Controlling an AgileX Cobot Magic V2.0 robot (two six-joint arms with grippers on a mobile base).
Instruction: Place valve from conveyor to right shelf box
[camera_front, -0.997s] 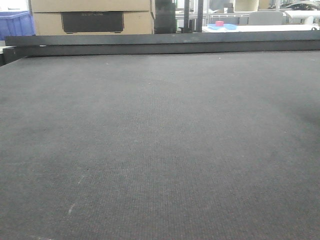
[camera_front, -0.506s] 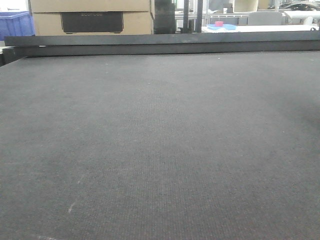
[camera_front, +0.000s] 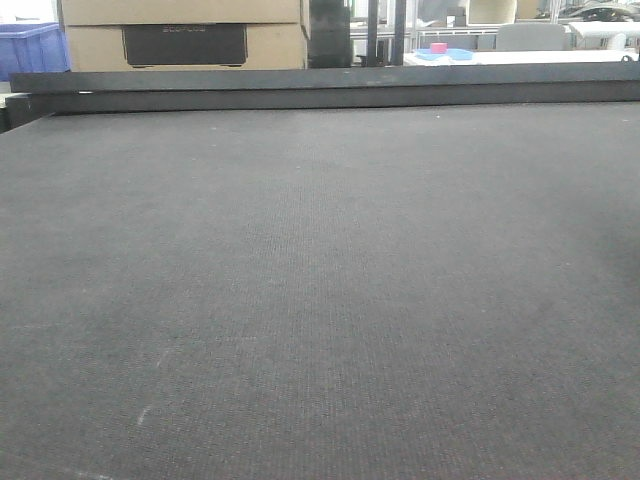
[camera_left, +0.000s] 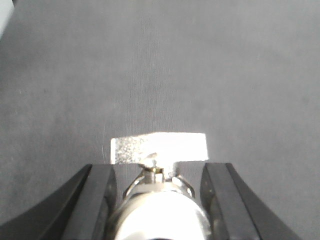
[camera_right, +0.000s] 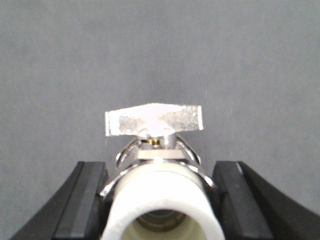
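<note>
Grey woven conveyor (camera_front: 320, 300) filled almost the whole front-facing view, with its black edge rail (camera_front: 320, 88) across the top and cardboard boxes (camera_front: 180, 30) and a blue crate (camera_front: 30, 45) beyond it at upper left. Against the second before, next to nothing had changed there: the pale scuffs at lower left sat nearly where they had been, no arm had entered, and no valve lay on the visible belt. The wrist views carried the real news. At the bottom centre of the left wrist view, the left gripper (camera_left: 157, 172) was closed to a narrow gap, its black fingers (camera_left: 97, 200) pressed against the flanks of the left valve (camera_left: 159, 195), whose silvery handle pointed up the frame over bare belt. The right gripper (camera_right: 160, 167) stood likewise, drawn in around the right valve (camera_right: 159, 200), which showed a white collar and a butterfly handle. Whether either valve was lifted clear of the belt could not be told. Judging from this, the picking was done and the carry to the right shelf box, which appeared in no view, was still ahead.
</note>
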